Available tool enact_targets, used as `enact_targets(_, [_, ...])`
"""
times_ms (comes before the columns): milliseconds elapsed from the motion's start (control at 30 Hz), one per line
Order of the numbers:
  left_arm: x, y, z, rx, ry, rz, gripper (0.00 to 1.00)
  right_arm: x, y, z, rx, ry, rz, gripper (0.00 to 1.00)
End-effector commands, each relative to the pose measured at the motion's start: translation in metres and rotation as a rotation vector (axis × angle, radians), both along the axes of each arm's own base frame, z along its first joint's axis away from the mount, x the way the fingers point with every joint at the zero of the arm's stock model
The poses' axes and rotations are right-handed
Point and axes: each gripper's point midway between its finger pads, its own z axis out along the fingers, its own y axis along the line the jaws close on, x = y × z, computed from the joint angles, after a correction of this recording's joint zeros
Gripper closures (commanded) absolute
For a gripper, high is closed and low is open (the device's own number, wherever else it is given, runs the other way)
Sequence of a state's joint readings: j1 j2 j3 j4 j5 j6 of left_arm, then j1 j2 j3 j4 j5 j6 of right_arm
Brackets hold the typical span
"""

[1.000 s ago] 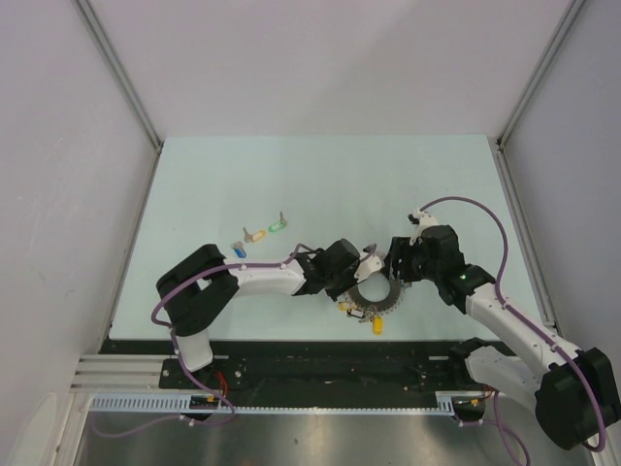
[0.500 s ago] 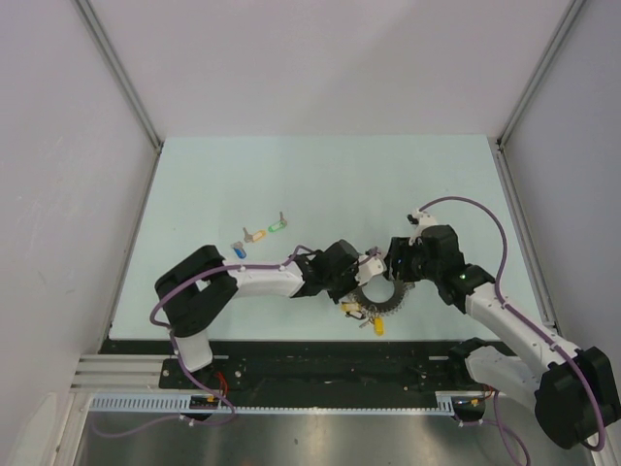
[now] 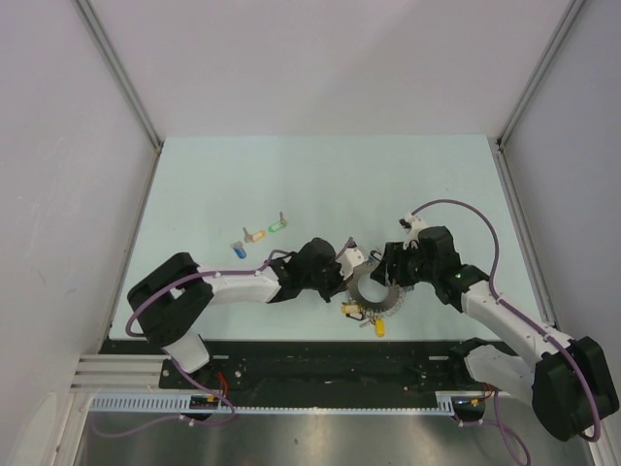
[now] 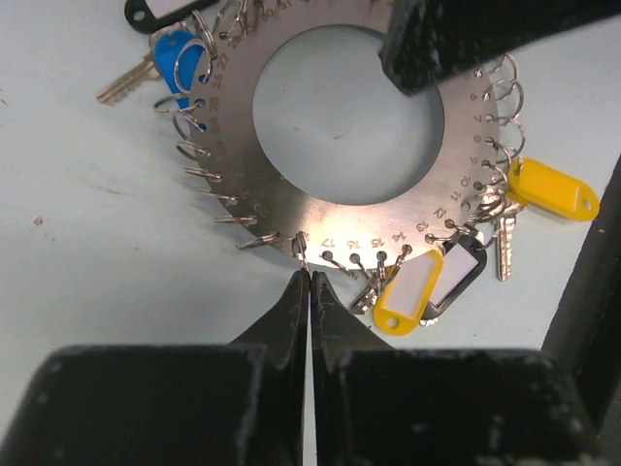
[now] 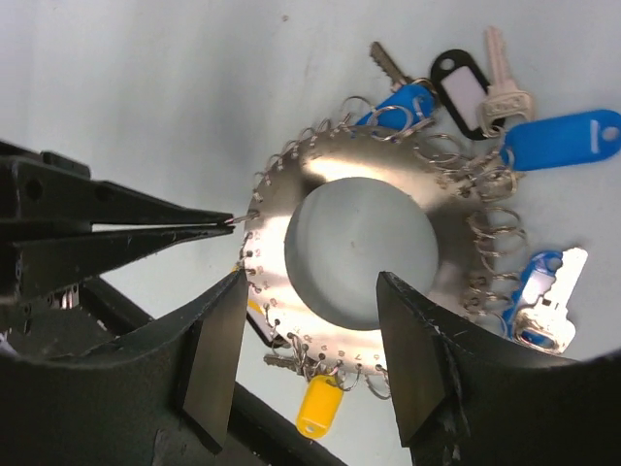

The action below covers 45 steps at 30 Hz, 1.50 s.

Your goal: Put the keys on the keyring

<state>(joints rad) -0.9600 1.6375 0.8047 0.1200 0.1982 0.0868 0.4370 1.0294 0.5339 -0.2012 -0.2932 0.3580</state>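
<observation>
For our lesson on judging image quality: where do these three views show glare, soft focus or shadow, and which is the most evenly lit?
Left wrist view: glare bleaches the lower part of the keyring; the left gripper is dark, its body blurred. Right wrist view: sheen on the keyring's metal, right gripper dark and soft. Top external view: most even light, only faint shadows.

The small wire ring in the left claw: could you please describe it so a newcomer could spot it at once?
Find the grey keyring between the arms. On its edge facing the left arm sits the small wire ring, keyless, the only one pinched in the left claw.
</observation>
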Motion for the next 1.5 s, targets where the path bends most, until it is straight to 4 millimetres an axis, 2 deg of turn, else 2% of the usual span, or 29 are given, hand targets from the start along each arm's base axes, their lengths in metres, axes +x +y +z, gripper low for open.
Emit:
enact_targets(0, [0.003, -0.02, 0.043, -0.204, -0.038, -0.034, 1.0, -0.002, 0.021, 0.018, 0.057, -0.104, 0.13, 0.39])
enact_targets(100, [0.004, -0.019, 0.058, -0.292, -0.04, -0.036, 1.0, -0.004, 0.028, 0.028, 0.08, -0.165, 0.169, 0.38])
enact_targets(200, [0.006, -0.016, 0.072, -0.378, -0.037, -0.043, 1.0, -0.013, 0.039, 0.046, 0.116, -0.263, 0.236, 0.35])
enact_targets(233, [0.006, -0.014, 0.082, -0.421, -0.039, -0.056, 1.0, -0.011, 0.043, 0.059, 0.124, -0.331, 0.238, 0.34])
enact_targets(333, [0.004, -0.01, 0.102, -0.489, -0.061, -0.098, 1.0, -0.011, 0.049, 0.076, 0.1, -0.466, 0.284, 0.27])
enact_targets(433, [0.001, -0.007, 0.12, -0.524, -0.081, -0.14, 0.99, -0.011, 0.052, 0.09, 0.131, -0.509, 0.292, 0.24])
enact_targets(567, [-0.002, -0.003, 0.138, -0.537, -0.102, -0.19, 1.0, -0.011, 0.051, 0.107, 0.173, -0.568, 0.329, 0.27])
enact_targets(600, [-0.002, -0.001, 0.136, -0.518, -0.103, -0.2, 1.0, -0.011, 0.05, 0.11, 0.177, -0.578, 0.337, 0.27])
enact_targets(667, [0.001, 0.0, 0.147, -0.513, -0.124, -0.217, 1.0, -0.013, 0.05, 0.117, 0.196, -0.603, 0.371, 0.29])
enact_targets(700, [-0.002, 0.002, 0.143, -0.481, -0.113, -0.234, 1.0, -0.011, 0.046, 0.122, 0.197, -0.622, 0.368, 0.29])
enact_targets(767, [0.0, 0.002, 0.152, -0.467, -0.128, -0.247, 1.0, -0.015, 0.046, 0.129, 0.219, -0.644, 0.405, 0.31])
enact_targets(1033, [-0.008, 0.004, 0.173, -0.499, -0.119, -0.314, 1.0, -0.028, 0.059, 0.132, 0.275, -0.67, 0.561, 0.43])
enact_targets(1133, [-0.013, 0.005, 0.182, -0.525, -0.113, -0.34, 1.0, -0.03, 0.061, 0.136, 0.284, -0.697, 0.587, 0.45])
enact_targets(1467, [-0.024, 0.005, 0.194, -0.541, -0.093, -0.411, 1.0, -0.037, 0.07, 0.136, 0.325, -0.703, 0.679, 0.56])
